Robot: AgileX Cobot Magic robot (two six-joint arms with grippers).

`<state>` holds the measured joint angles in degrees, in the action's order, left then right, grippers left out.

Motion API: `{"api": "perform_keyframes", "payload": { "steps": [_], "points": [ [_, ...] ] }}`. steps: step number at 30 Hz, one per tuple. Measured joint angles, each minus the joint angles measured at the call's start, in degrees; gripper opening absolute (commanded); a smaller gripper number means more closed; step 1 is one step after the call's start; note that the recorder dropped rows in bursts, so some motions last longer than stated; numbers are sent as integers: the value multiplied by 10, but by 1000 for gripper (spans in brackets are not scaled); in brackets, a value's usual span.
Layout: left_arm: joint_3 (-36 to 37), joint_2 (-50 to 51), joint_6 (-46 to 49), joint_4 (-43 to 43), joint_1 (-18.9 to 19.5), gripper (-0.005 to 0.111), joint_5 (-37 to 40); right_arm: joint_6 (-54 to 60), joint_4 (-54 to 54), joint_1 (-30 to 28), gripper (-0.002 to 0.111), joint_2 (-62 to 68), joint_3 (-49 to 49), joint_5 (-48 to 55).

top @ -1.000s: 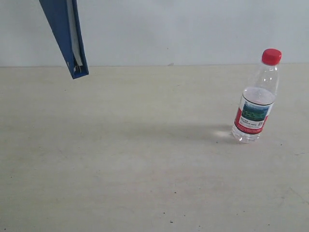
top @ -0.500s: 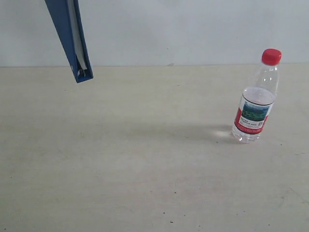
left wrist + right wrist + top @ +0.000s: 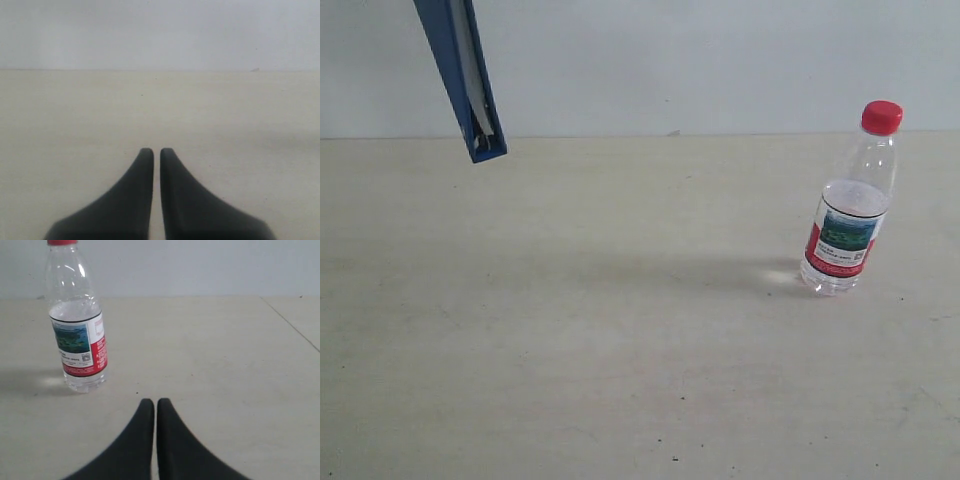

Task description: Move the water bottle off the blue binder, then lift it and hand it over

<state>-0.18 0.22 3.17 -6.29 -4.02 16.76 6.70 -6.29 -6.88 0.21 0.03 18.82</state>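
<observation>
bottle [image 3: 848, 215] stands on table [image 3: 620, 350], off binder [image 3: 450, 70]: done | binder up in air, holder unseen | left pincer [image 3: 155, 155], right pincer [image 3: 155, 405] closed, empty | hand-over looks done

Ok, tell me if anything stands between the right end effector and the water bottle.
Nothing visible does. Only bare table lies between the shut right end effector and the upright water bottle. The blue binder hangs in the air on the far left of the exterior view, well clear of that path.
</observation>
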Motion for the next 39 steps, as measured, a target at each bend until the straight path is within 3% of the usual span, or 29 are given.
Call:
{"api": "perform_keyframes", "payload": {
  "steps": [9, 29, 35, 39],
  "points": [
    [0, 0, 0, 0, 0, 5, 0, -14, 40, 0, 0, 0, 0, 4],
    [0, 0, -1, 0, 0, 5, 2, -19, 16, 0, 0, 0, 0, 4],
    [0, 0, 42, -42, 60, 5, 21, -19, 16, 0, 0, 0, 0, 4],
    [0, 0, 56, -56, 50, 5, 25, -19, 16, 0, 0, 0, 0, 4]
  ]
}}
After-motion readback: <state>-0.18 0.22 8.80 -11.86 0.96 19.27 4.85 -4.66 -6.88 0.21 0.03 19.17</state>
